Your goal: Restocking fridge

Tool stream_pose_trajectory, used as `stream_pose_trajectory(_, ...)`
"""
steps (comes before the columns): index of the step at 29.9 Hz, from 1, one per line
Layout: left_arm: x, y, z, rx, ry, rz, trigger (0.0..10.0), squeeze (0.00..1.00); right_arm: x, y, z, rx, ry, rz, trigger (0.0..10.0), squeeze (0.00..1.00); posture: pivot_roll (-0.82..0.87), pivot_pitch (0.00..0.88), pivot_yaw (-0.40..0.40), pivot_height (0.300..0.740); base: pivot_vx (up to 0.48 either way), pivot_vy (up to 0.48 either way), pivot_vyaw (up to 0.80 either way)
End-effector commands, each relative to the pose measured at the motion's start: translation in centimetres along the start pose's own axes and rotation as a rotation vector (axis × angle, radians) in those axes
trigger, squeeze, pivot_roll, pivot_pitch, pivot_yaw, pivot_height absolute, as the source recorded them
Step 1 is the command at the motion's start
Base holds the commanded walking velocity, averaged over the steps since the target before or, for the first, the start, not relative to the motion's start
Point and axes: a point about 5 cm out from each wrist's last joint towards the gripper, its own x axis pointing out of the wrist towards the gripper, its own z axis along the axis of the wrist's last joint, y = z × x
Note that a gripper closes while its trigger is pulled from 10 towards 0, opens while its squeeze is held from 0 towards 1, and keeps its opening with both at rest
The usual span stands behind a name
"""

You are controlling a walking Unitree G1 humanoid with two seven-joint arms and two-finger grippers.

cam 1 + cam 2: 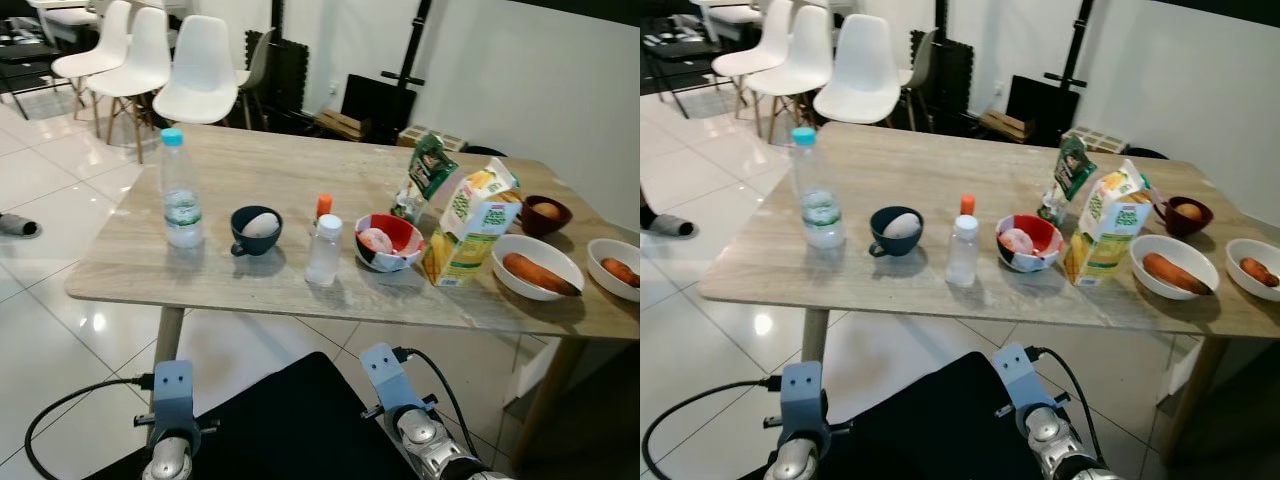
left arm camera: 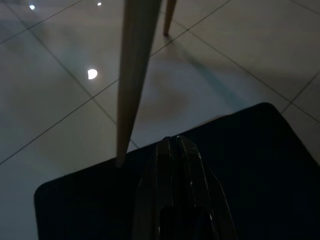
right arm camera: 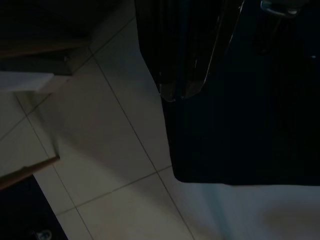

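A wooden table (image 1: 270,165) stands before me with groceries along its near half. From the left: a clear water bottle (image 1: 181,190) with a blue cap, a dark blue cup (image 1: 257,230) holding an egg, a small bottle (image 1: 324,245) with an orange cap, a red bowl (image 1: 389,241), a green packet and a yellow-green juice carton (image 1: 470,228). Both arms hang idle below the table's edge. My left gripper (image 2: 175,150) is shut and points at the floor beside a table leg (image 2: 132,75). My right gripper (image 3: 181,92), dim in its wrist view, also looks shut on nothing.
At the table's right end are a dark red bowl (image 1: 546,214) with an egg and two white bowls (image 1: 537,266) (image 1: 615,268) holding orange-brown food. White chairs (image 1: 200,70) stand behind the table on the left. The floor (image 1: 60,160) is glossy white tile.
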Motion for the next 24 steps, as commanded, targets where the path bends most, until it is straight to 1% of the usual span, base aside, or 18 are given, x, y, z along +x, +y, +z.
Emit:
stream_pose_trajectory(1,0.1,-0.1,0.3,0.02,-0.017,-0.015,10.0,0.0,-0.1,-0.2,-0.7,-0.015,0.024,0.004,10.0,0.0,0.08,0.008,-0.103,0.74,0.0,0.0,0.0)
stream_pose_trajectory(2,0.3,-0.9,0.7,0.03,-0.016,-0.049,10.0,0.0,-0.3,-0.6,-1.2,0.004,0.032,-0.017,10.0,0.0,0.04,0.008,-0.07,0.74,0.0,0.0,0.0)
stream_pose_trajectory(3,0.3,-0.9,0.7,0.03,-0.016,-0.049,10.0,0.0,-0.3,-0.6,-1.2,0.004,0.032,-0.017,10.0,0.0,0.04,0.008,-0.07,0.74,0.0,0.0,0.0)
stream_pose_trajectory(4,0.4,-1.3,0.9,0.033,-0.017,-0.064,10.0,0.0,-0.3,-0.8,-1.4,0.015,0.036,-0.029,10.0,0.0,0.04,0.008,-0.07,0.74,0.0,0.0,0.0)
stream_pose_trajectory(6,0.6,-1.9,1.2,0.04,-0.019,-0.089,10.0,0.0,-0.5,-1.2,-1.9,0.032,0.047,-0.049,10.0,0.0,0.0,0.007,-0.043,0.74,0.0,0.0,0.0)
stream_pose_trajectory(7,0.6,-1.9,1.2,0.04,-0.019,-0.089,10.0,0.0,-0.5,-1.2,-1.9,0.032,0.047,-0.049,10.0,0.0,0.0,0.007,-0.043,0.74,0.0,0.0,0.0)
stream_pose_trajectory(8,0.7,-3.2,1.7,0.063,-0.022,-0.146,10.0,0.0,-0.9,-2.0,-3.2,0.054,0.081,-0.094,10.0,0.0,-0.04,0.005,-0.006,0.74,0.0,0.0,0.0)
stream_pose_trajectory(9,0.7,-3.2,1.7,0.063,-0.022,-0.146,10.0,0.0,-0.9,-2.0,-3.2,0.054,0.081,-0.094,10.0,0.0,-0.04,0.005,-0.006,0.74,0.0,0.0,0.0)
stream_pose_trajectory(11,0.8,-4.1,2.0,0.081,-0.025,-0.185,10.0,0.0,-1.2,-2.5,-4.0,0.071,0.102,-0.122,10.0,0.0,-0.06,0.003,0.007,0.74,0.0,0.0,0.0)
stream_pose_trajectory(13,0.8,-4.6,2.1,0.092,-0.025,-0.21,10.0,0.0,-1.4,-2.8,-4.5,0.086,0.111,-0.14,10.0,0.0,-0.08,0.004,0.022,0.74,0.0,0.0,0.0)
stream_pose_trajectory(18,0.8,-5.0,2.1,0.096,-0.022,-0.224,10.0,0.0,-1.6,-3.0,-5.0,0.097,0.114,-0.15,10.0,0.0,-0.09,0.004,0.029,0.74,0.0,0.0,0.0)
stream_pose_trajectory(24,0.7,-4.7,1.8,0.079,-0.008,-0.211,10.0,0.0,-1.5,-2.5,-4.8,0.094,0.11,-0.134,10.0,0.0,-0.08,0.002,0.018,0.74,0.0,0.0,0.0)
